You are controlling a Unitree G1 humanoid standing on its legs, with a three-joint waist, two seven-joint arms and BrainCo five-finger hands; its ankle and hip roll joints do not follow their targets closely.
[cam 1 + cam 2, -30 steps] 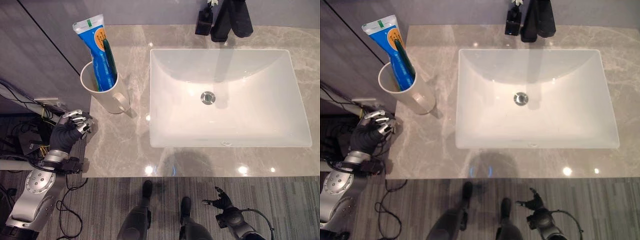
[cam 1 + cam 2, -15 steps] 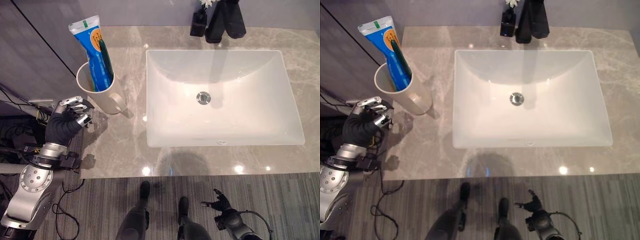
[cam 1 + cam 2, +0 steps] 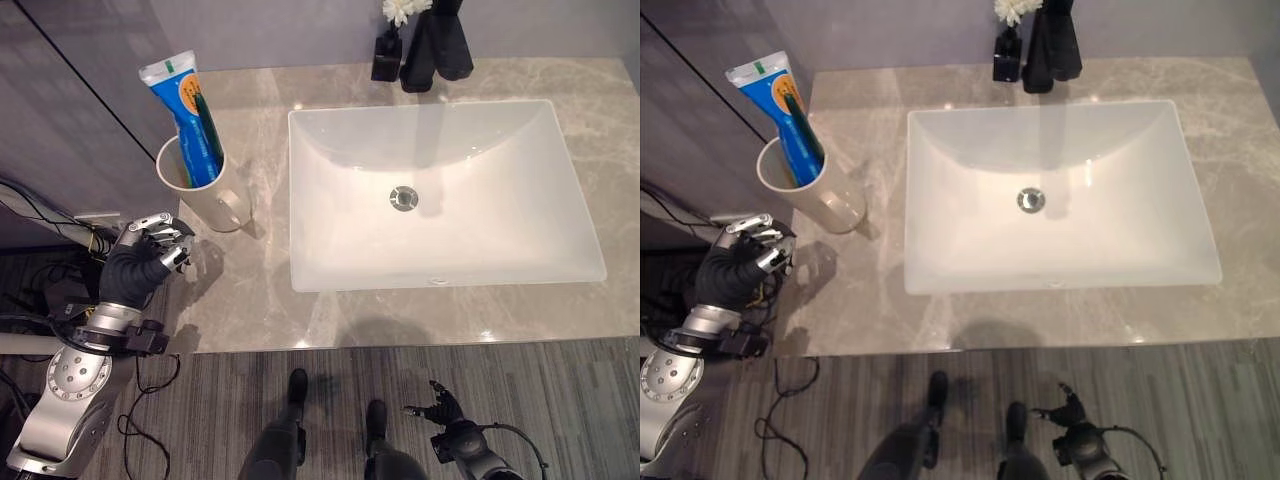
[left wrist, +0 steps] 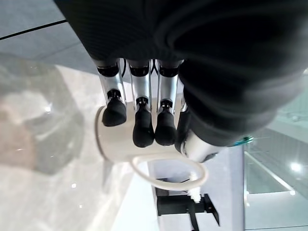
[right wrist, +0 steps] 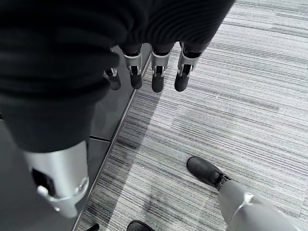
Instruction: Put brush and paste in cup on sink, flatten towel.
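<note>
- Grey marbled counter (image 3: 250, 300) spans the scene, with a white rectangular sink (image 3: 440, 190) sunk into it and striped grey carpet (image 3: 560, 400) below its near edge.
- White cup (image 3: 205, 190) with a handle stands upright on the counter, left of the sink and near the counter's left edge.
- Blue paste (image 3: 185, 115) tube stands in the cup, capped end down, leaning toward the wall side.
- Green brush (image 3: 208, 125) stands in the cup too, touching the paste's front.
- Left hand (image 3: 140, 265) hovers at the counter's left edge, just in front of the cup and apart from it; its fingers (image 4: 137, 127) are curled inward and hold nothing. The left wrist view shows the cup (image 4: 144, 144) and its handle just past the fingertips.
- Right hand (image 3: 445, 410) hangs low over the carpet, well in front of the counter; its fingers (image 5: 156, 82) are loosely extended, thumb apart, and it is empty.
- Black tap (image 3: 440, 45) stands behind the sink at the back wall, with a small dark vase (image 3: 385, 60) holding a white flower (image 3: 400, 10) just to its left.
- Dark grey wall panel (image 3: 80, 130) flanks the counter on the left.
</note>
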